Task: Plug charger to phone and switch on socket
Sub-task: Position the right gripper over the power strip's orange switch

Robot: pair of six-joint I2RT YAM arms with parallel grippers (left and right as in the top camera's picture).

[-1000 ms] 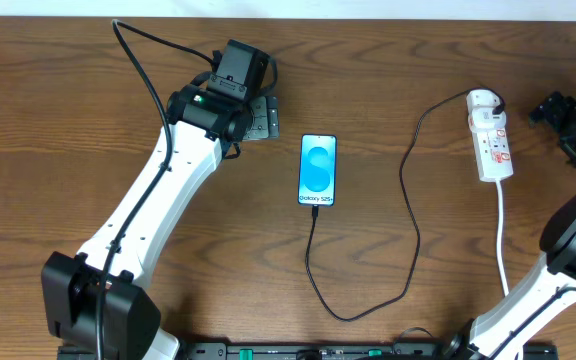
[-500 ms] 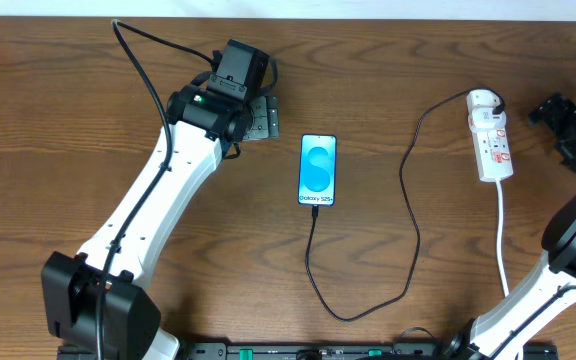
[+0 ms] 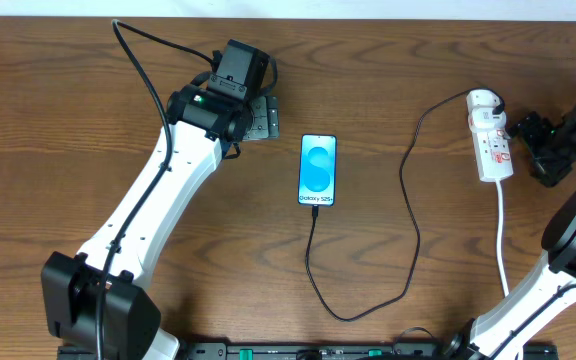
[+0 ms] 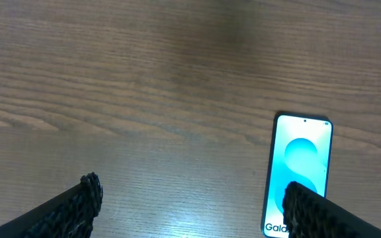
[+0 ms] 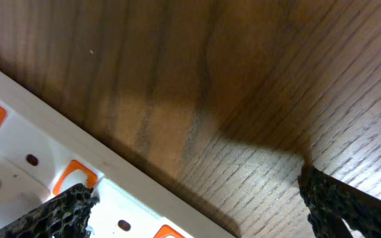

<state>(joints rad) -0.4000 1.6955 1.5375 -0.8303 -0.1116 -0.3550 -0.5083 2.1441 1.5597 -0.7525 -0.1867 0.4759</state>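
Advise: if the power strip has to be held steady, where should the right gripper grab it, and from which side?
Probably across the narrow width of the power strip, mid-body, from above. It lies flat, long and slim, so the long side edges suit the open right gripper beside it. Avoid the charger plug end and white cord end.

The white socket (image 5: 58, 165) with orange switch marks crosses the lower left over the brown wooden surface (image 5: 243, 79); two dark fingertips (image 5: 68, 208) stand wide apart.

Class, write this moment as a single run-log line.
charger: in phone | socket: untouched | right gripper: open, beside socket | left gripper: open, empty, left of phone
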